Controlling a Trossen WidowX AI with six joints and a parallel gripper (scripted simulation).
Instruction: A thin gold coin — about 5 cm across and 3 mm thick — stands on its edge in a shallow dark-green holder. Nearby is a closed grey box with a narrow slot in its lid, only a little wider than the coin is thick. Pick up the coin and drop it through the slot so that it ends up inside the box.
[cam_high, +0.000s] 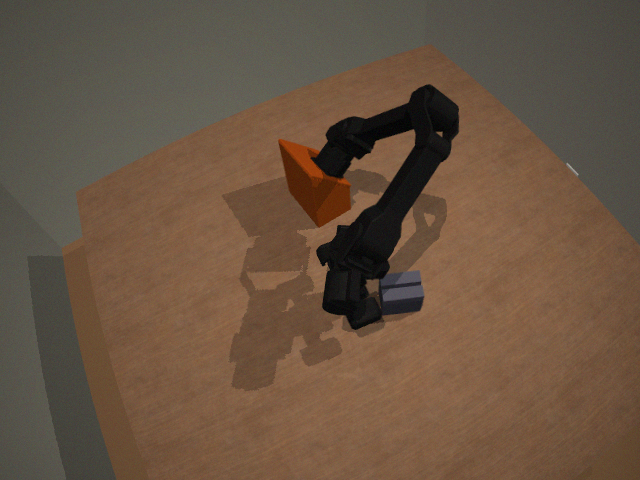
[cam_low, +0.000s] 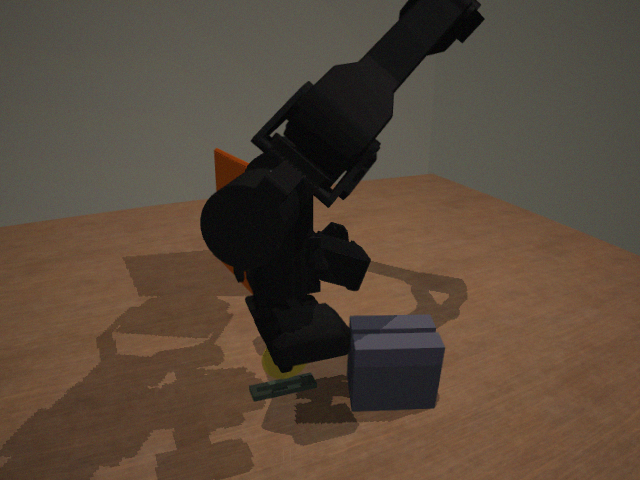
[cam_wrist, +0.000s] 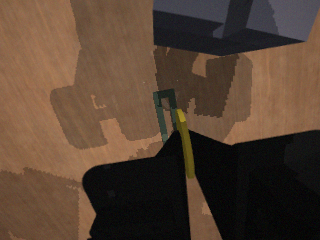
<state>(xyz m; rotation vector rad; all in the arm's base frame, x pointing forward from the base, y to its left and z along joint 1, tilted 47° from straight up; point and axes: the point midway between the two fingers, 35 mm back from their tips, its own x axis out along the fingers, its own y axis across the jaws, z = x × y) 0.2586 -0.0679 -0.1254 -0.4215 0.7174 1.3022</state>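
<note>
Coin (cam_wrist: 186, 145) sits edge-on, clamped in the gripper (cam_wrist: 187, 172), its gold rim sticking out past the black fingers. Below and just ahead of the gripper lies the dark-green holder (cam_wrist: 164, 114) on the wooden surface (cam_wrist: 45, 60). Farther ahead, close by, stands the grey box (cam_wrist: 235, 22), its narrow slot (cam_wrist: 239, 15) facing up.

Orange wedge block (cam_high: 312, 183) on wooden table (cam_high: 465, 361)

coin (cam_wrist: 185, 144): gold, edge-on, above holder (cam_low: 282, 386) | box (cam_low: 395, 363): grey, closed
</note>
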